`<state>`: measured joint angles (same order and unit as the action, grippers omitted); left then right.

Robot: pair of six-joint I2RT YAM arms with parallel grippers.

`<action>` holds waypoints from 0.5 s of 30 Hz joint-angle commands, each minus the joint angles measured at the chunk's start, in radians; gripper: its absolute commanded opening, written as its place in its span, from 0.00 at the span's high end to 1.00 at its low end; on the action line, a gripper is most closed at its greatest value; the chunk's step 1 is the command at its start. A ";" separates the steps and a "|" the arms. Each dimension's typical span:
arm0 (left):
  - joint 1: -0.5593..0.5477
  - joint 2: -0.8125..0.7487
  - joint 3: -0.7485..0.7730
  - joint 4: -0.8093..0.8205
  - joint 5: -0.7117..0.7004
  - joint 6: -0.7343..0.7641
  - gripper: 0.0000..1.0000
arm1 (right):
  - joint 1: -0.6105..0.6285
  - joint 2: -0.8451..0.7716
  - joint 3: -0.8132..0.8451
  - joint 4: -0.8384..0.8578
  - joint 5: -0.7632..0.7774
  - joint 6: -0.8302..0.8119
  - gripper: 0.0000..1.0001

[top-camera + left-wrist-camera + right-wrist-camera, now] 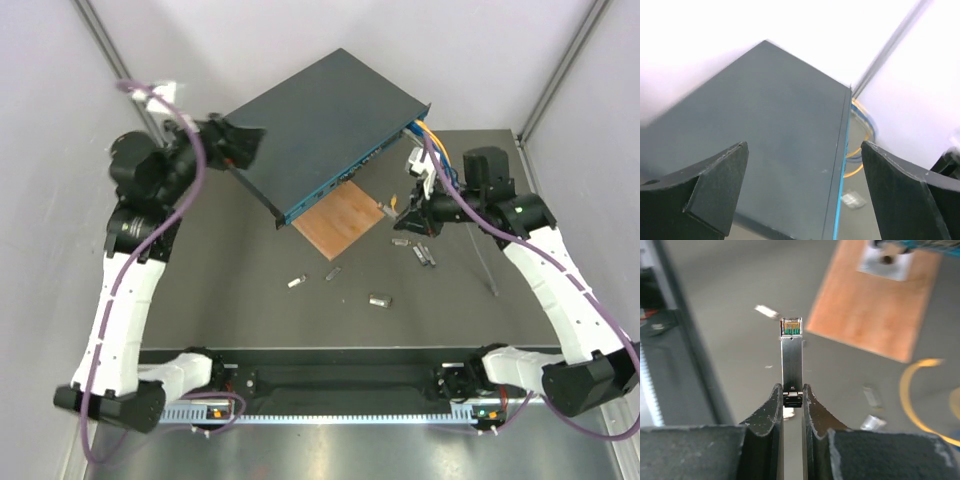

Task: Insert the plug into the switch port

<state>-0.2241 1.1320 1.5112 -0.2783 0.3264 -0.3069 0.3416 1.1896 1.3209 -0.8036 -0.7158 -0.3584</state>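
left gripper [240,145]: jaws wide open, holding nothing, at switch [320,120] left corner | right gripper [792,395]: pinched tight on plug [791,352], clear of switch | switch: table's far side, overlapping wooden square [343,220]

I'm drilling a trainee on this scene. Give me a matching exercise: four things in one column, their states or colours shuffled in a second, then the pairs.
1 left claw
2 right claw
3 switch
4 wooden square

A shut on the plug
B brown
C open wide
D dark blue-grey with a teal face

Pairs: 1-C; 2-A; 3-D; 4-B
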 commanded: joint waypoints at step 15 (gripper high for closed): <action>0.476 -0.155 -0.649 0.488 0.424 -0.854 0.01 | -0.006 0.199 0.245 0.038 0.383 -0.090 1.00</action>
<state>0.2462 0.9157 0.9360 0.0399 0.6479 -1.0477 0.3416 1.3819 1.4929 -0.8066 -0.3889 -0.4385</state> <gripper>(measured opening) 0.988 0.090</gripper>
